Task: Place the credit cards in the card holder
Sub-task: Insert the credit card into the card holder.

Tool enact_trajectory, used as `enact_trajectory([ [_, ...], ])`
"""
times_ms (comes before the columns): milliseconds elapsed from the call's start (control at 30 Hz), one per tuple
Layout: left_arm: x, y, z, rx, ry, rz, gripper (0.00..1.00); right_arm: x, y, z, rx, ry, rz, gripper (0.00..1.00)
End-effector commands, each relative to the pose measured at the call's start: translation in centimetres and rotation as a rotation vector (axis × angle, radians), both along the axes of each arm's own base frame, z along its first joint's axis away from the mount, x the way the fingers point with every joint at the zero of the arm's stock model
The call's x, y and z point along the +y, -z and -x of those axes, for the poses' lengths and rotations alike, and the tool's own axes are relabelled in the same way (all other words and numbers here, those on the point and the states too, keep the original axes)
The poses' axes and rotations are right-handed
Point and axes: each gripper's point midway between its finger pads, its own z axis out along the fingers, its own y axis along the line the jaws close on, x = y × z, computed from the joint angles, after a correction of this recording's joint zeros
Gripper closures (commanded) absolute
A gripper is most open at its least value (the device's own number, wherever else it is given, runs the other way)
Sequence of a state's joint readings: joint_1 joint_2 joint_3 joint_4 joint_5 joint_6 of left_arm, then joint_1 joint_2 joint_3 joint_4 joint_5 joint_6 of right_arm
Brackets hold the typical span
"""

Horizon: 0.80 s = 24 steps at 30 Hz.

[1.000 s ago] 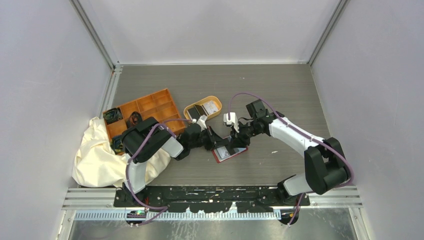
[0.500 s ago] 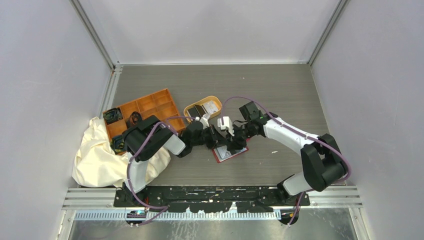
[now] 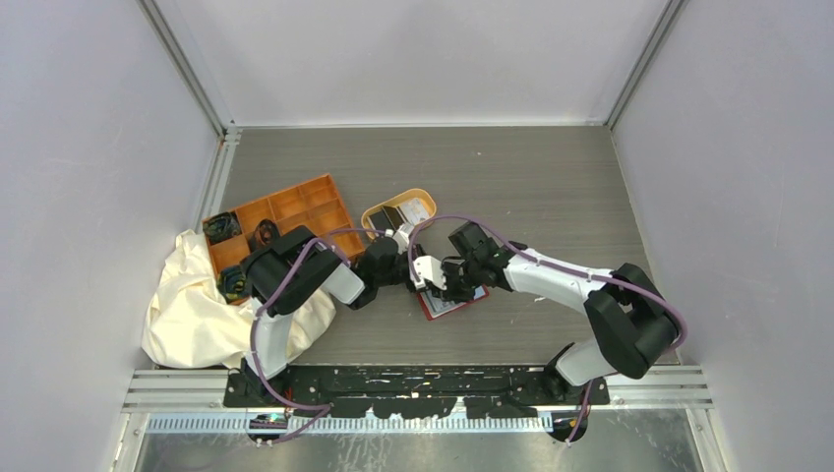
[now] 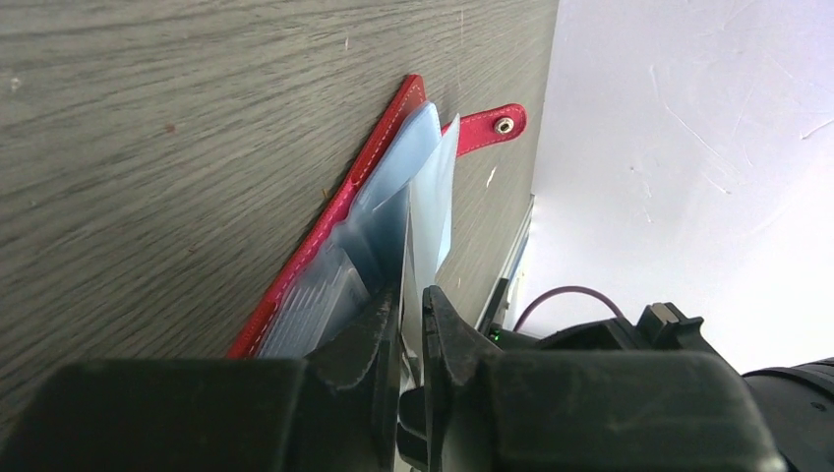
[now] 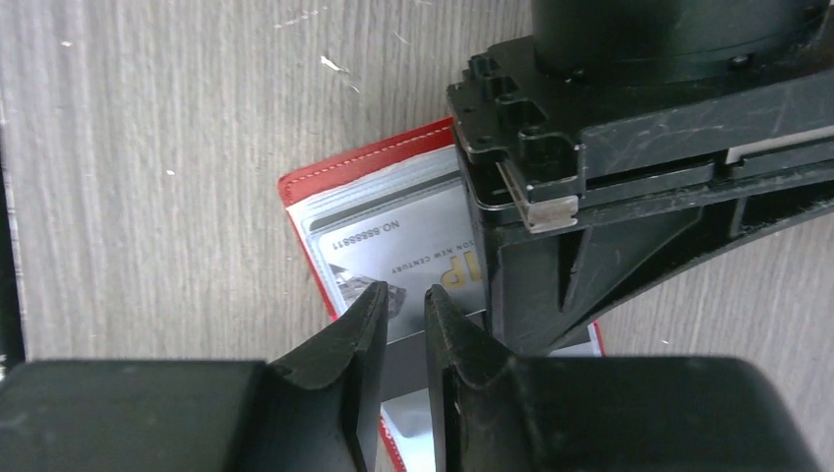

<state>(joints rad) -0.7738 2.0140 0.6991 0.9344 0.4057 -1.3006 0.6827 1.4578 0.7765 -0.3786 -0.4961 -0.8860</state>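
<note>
**Ana:** Red card holder (image 3: 457, 300), where is it?

**Ben:** Flat on the table (image 3: 531, 197), between both arms. Its long side runs away from the left gripper (image 4: 411, 305).

**Ana:** Holding anything?

**Ben:** Its jaws stand close around a clear sleeve (image 4: 430, 192). The right gripper (image 5: 405, 295) has close jaws too, right over a pale credit card (image 5: 393, 246) inside the holder. Gripping? I can't tell for either.
</note>
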Motion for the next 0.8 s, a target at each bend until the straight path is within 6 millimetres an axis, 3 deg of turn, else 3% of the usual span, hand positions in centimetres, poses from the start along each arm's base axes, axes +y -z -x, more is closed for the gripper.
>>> enact_trajectory([
  [0, 0.7, 2.5, 0.4, 0.029, 0.010, -0.054, 0.85, 0.6, -1.1, -2.6, -0.168, 0.005, 0.000, 0.74],
  [767, 1.2, 2.0, 0.2, 0.027, 0.019, -0.068, 0.77, -2.7, -1.1, -4.1, -0.250, 0.044, 0.112, 0.73],
])
